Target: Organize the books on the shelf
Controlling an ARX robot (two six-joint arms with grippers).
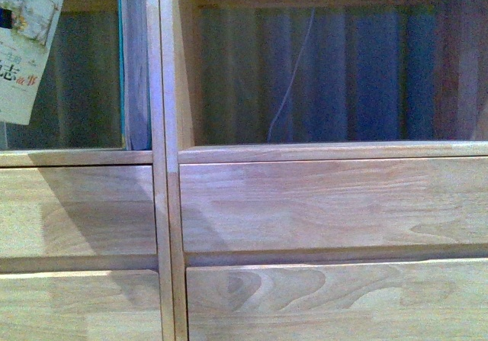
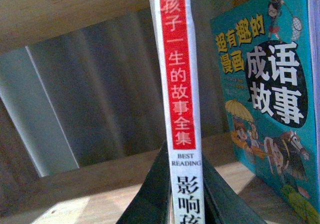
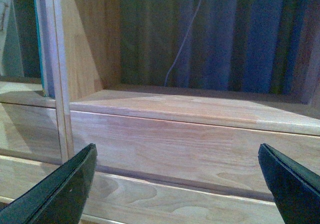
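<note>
Light-wood shelf (image 1: 328,204) fills the front view, its edges cut off. A teal book (image 1: 134,66) stands upright in the left compartment against the divider; its cover shows cartoons and Chinese characters. A white book (image 1: 27,43), partly out of frame, tilts before that compartment; its red-banded spine reads "BEST READING". The left gripper (image 2: 184,151) has its jaws clamped on this spine. The right gripper (image 3: 176,149) holds its jaws wide apart, facing the drawers (image 3: 200,144).

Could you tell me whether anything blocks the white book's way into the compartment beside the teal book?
Nothing visible does. The left gripper holds the white book before that compartment; the teal book stands against the divider, with bare shelf beside it.
</note>
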